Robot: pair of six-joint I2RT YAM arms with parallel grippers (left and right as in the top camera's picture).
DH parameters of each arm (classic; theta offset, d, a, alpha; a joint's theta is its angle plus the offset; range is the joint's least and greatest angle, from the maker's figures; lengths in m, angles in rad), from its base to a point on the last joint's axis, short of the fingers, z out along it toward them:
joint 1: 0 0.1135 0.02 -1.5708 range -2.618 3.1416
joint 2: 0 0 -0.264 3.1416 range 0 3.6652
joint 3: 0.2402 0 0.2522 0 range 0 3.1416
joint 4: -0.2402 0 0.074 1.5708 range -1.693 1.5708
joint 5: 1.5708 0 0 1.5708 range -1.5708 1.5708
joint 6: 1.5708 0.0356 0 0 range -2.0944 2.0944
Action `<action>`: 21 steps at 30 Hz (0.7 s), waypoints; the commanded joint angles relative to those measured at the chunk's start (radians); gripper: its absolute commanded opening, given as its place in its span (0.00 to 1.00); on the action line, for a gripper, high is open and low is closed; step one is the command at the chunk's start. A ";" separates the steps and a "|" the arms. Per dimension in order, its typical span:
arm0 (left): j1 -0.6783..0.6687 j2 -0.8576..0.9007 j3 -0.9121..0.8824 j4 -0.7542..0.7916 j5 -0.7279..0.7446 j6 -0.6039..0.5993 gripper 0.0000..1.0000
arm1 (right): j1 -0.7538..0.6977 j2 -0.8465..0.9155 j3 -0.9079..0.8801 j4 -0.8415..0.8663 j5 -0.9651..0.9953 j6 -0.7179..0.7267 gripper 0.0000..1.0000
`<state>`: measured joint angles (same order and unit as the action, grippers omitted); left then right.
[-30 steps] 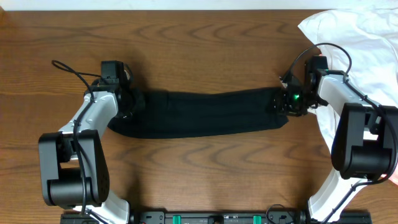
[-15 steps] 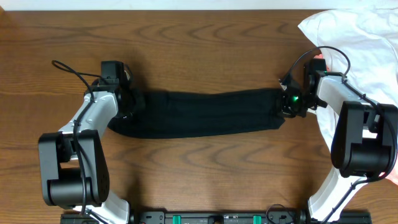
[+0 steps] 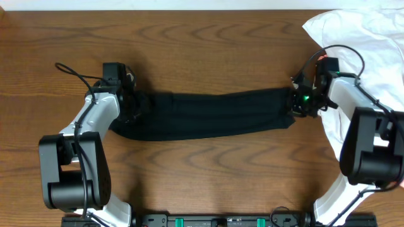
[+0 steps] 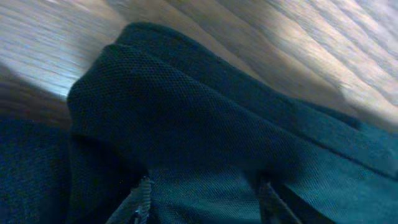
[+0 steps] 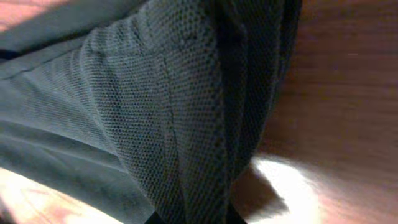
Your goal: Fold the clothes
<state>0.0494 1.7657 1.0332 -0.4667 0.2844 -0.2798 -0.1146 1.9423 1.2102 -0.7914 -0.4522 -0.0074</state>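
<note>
The clothes (image 3: 208, 113) are one black garment, drawn out into a long narrow band across the middle of the table. My left gripper (image 3: 134, 104) is at its left end. In the left wrist view the gripper (image 4: 205, 200) has its fingers (image 4: 142, 199) apart, with black mesh fabric (image 4: 186, 112) lying between and over them. My right gripper (image 3: 298, 104) is at the band's right end. In the right wrist view the gripper (image 5: 196, 219) pinches a bunched fold of the cloth (image 5: 155, 93) between its tips.
A large white garment (image 3: 366, 38) lies heaped at the back right corner, close behind my right arm. The brown wooden table (image 3: 208, 44) shows in front of and behind the band. The arm bases stand at the front edge.
My right gripper shut on the band's right end and drew it a little to the right, stretching the cloth. My left jaws have widened. The left arm stayed in place.
</note>
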 commanded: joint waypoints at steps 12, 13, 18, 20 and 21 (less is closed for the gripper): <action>0.002 -0.214 0.011 -0.019 0.044 0.021 0.65 | -0.041 -0.093 0.100 -0.101 0.254 -0.002 0.01; 0.002 -0.215 0.011 -0.023 0.044 0.020 0.65 | -0.037 -0.099 0.118 -0.116 0.254 -0.002 0.01; 0.002 -0.215 0.011 -0.034 0.044 0.020 0.65 | 0.042 -0.112 0.206 -0.208 0.254 -0.002 0.01; 0.002 -0.215 0.011 -0.034 0.044 0.021 0.65 | 0.092 -0.112 0.217 -0.229 0.254 -0.001 0.01; 0.002 -0.215 0.011 -0.034 0.044 0.020 0.65 | 0.115 -0.112 0.217 -0.232 0.254 0.000 0.01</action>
<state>0.0494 1.5593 1.0332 -0.4973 0.3164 -0.2722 -0.0673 1.8519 1.4086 -1.0115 -0.2035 -0.0078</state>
